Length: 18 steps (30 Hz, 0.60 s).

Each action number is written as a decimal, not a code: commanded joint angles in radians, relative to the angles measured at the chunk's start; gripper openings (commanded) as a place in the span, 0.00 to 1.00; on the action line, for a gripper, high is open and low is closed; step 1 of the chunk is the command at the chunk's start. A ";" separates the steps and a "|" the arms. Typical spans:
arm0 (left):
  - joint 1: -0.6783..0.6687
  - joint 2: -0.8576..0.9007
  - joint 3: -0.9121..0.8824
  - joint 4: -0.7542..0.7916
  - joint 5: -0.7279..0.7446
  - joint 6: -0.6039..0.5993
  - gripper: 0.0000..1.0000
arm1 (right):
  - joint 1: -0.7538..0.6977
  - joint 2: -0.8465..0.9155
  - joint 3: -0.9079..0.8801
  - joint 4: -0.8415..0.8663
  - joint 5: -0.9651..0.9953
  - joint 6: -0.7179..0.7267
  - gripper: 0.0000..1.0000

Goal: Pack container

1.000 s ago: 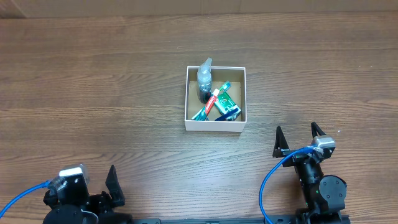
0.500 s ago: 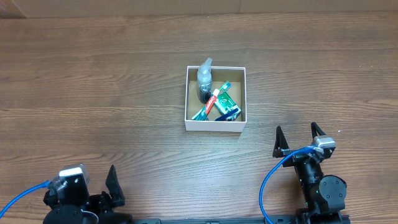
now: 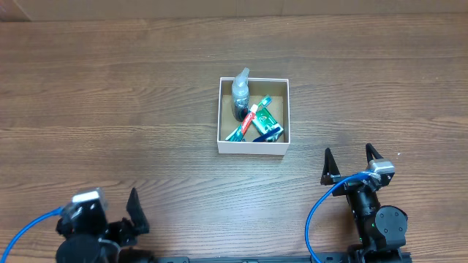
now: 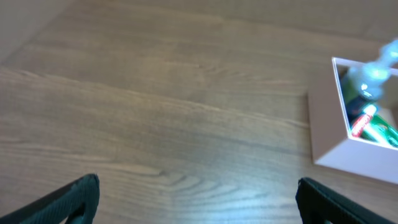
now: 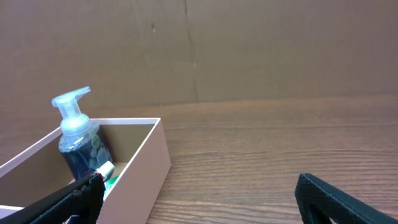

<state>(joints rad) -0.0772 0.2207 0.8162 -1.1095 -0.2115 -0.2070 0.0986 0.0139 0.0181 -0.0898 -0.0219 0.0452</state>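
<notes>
"Looking for the container (image 3: 253,149)? It sits on the wooden tabletop (image 3: 110,88), near the middle and a little toward the right arm's side. Its thin white walls stand up and the brown cardboard floor shows inside."

"What lies in it?"

"A clear pump bottle (image 3: 240,91) stands upright in the far left corner, its pump head rising above the walls. Beside it a red, white and green tube (image 3: 253,115) lies slantwise. There is something green (image 3: 268,117) and something blue (image 3: 265,134) next to it (I cannot make out what those two are from where I stand)."

"And the arms?"

"Both sit back at the near edge, well apart from the box. The right hand (image 3: 349,155) points toward the container, its two fingers spread wide with nothing between them. The left hand (image 4: 198,196) is over by the near left corner. Its fingers are wide apart too, and they hold nothing."

"Does either touch the box?"

"Neither. From the left wrist the box shows off to the right, across bare wood. From the right wrist it shows low on the left, with the bottle standing just inside its wall. A blue cable (image 3: 313,212) loops beside the right arm."
</notes>
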 commanded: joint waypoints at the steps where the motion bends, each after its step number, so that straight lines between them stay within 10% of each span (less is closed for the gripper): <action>1: 0.065 -0.079 -0.202 0.215 0.146 0.140 1.00 | -0.001 -0.011 -0.010 0.006 -0.004 0.004 1.00; 13: 0.055 -0.217 -0.806 1.157 0.247 0.224 1.00 | -0.001 -0.011 -0.010 0.006 -0.004 0.004 1.00; 18: 0.050 -0.217 -0.812 1.120 0.257 0.314 1.00 | -0.001 -0.011 -0.010 0.006 -0.004 0.004 1.00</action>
<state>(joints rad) -0.0196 0.0158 0.0124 0.0399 0.0235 0.0292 0.0986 0.0135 0.0181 -0.0902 -0.0219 0.0483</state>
